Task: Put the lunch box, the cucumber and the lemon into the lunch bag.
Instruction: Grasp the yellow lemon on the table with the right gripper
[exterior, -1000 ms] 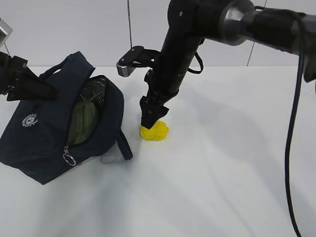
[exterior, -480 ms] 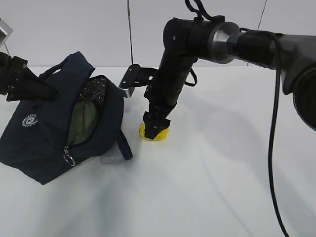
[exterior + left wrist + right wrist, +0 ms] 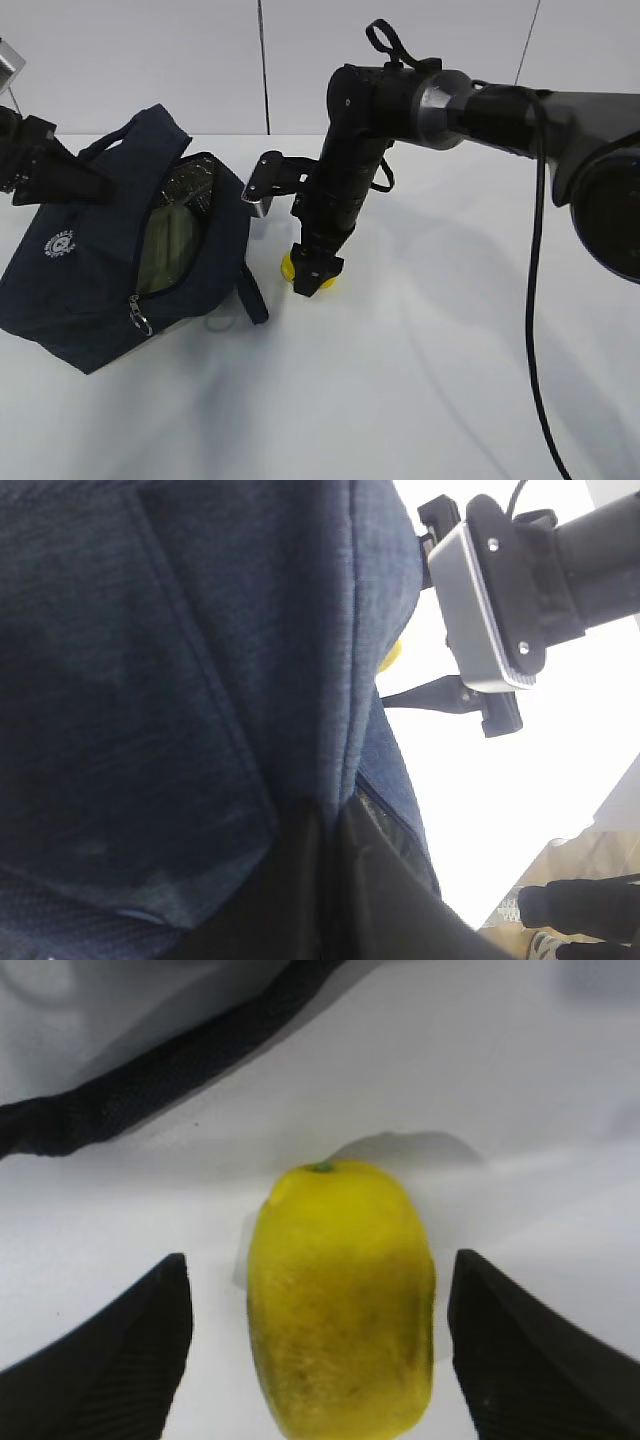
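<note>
- The lunch bag [image 3: 110, 260] lay tilted on the white bench [image 3: 420, 380] at the 9 o'clock side of the exterior view, its top zipper undone and its mouth gaping toward 3 o'clock.
- Inside that mouth showed the pale sage-green lid of the lunch box [image 3: 165, 245]; the cucumber could not be made out.
- The left gripper [image 3: 70, 180] sat at the bag's 10 o'clock edge with its jaws pressed together; dark fabric filled the left wrist view, and whether any of it was pinched could not be told.
- The lemon [image 3: 340, 1295] rested on the bench just beside the bag, at about 3 o'clock from the bag's dangling strap [image 3: 252, 290].
- The right gripper [image 3: 314, 276] stood nearly upright over the lemon, jaws spread wide.
- In the right wrist view the two fingers [image 3: 110, 1360] flanked the lemon at 9 and 3 o'clock, with bare bench showing on either side, so nothing was clamped.
</note>
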